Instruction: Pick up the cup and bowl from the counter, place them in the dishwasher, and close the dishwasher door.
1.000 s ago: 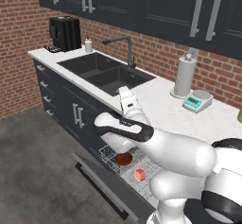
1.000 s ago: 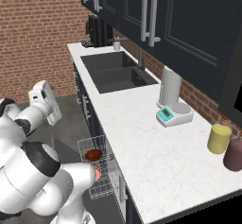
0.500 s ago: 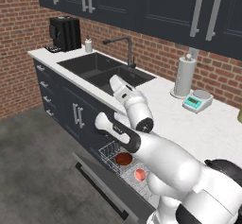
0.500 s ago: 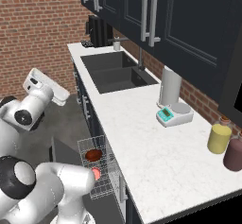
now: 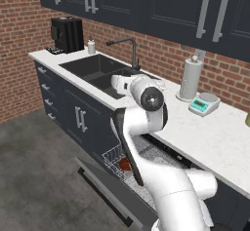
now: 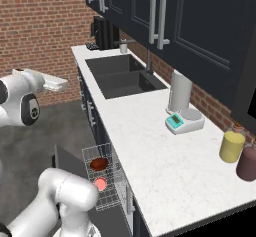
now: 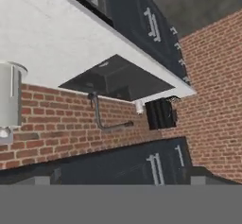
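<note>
White counter [image 6: 150,146] runs along a brick wall. The bowl [image 6: 99,164] and the cup [image 6: 101,183] already lie in the dishwasher rack [image 6: 107,178], so closing the door [image 5: 105,183] remains; the raised arm must come down to it. The right base view shows both dishes; the left base view shows the open door. Whether the gripper fingers are apart, I cannot tell.

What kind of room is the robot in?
It looks like a kitchen, a computer-drawn one. There is a sink with a faucet set in a long white counter, a black coffee machine in the corner, and an open dishwasher with dishes in its rack.
</note>
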{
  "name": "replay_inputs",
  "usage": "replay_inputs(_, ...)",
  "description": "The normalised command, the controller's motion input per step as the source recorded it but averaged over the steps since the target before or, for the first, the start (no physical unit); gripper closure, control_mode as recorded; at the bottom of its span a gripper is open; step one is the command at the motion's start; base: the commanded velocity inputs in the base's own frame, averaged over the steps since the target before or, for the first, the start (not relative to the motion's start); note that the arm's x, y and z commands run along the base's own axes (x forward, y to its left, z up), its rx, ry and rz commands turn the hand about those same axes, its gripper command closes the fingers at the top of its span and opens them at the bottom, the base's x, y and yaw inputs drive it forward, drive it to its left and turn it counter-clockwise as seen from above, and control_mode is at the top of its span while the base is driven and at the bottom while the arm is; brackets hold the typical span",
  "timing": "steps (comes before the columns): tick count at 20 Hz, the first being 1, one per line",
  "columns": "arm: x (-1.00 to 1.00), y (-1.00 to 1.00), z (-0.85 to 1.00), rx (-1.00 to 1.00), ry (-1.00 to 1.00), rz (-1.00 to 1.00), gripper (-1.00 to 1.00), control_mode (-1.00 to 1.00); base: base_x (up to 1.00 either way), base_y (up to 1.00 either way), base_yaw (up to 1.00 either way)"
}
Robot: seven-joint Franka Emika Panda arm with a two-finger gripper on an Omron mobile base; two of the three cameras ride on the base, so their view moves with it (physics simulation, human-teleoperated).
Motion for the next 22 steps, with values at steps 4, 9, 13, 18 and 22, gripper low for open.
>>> replay_inputs(4, -0.12, 0.15, 0.3, -0.69, 0.82, 0.05, -1.0, -1.0, 0.0, 0.0, 0.0)
replay_inputs(9, -0.27, 0.28, -0.88, -0.46, 0.58, 0.21, -1.0, -1.0, 0.0, 0.0, 0.0)
replay_inputs(13, -0.45, 0.49, -1.0, -0.31, 0.36, 0.22, -1.0, -1.0, 0.0, 0.0, 0.0)
replay_inputs(18, -0.48, 0.3, -1.0, -0.25, 0.3, 0.2, -1.0, -1.0, 0.0, 0.0, 0.0)
replay_inputs(22, -0.26, 0.06, -1.0, -0.1, 0.26, 0.11, -1.0, -1.0, 0.0, 0.0, 0.0)
